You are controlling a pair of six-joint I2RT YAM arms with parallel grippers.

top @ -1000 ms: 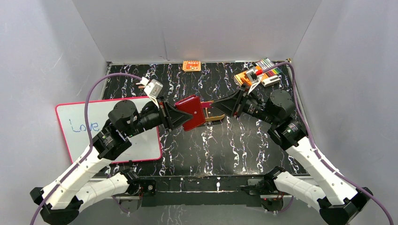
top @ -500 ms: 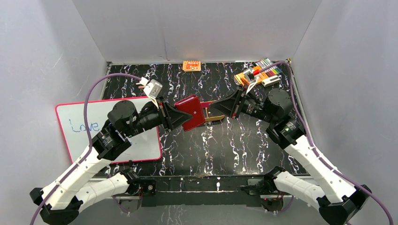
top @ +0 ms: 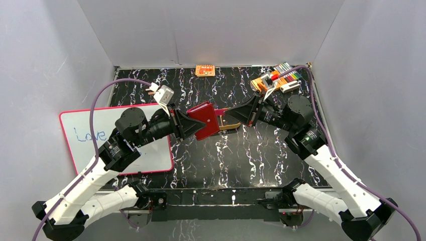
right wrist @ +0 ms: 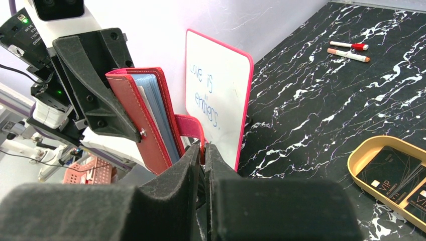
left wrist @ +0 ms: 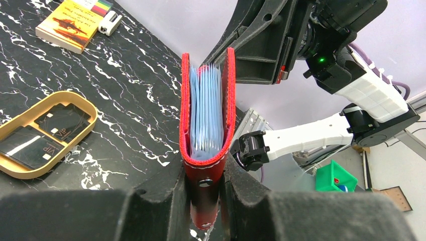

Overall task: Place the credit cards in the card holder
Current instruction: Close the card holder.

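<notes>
Red leather-like card holder hangs in mid-air at the centre of the top view, above the black marbled table. It stands on edge and slightly ajar, with blue-grey pocket sleeves showing between its covers. Left gripper clamps narrow on the folded spine from frame left, and right gripper pinches nearly closed on the pink-red snap tab from frame right. Two dark credit cards lie in the tan tray on the table, and the whiteboard sits at frame left.
</notes>
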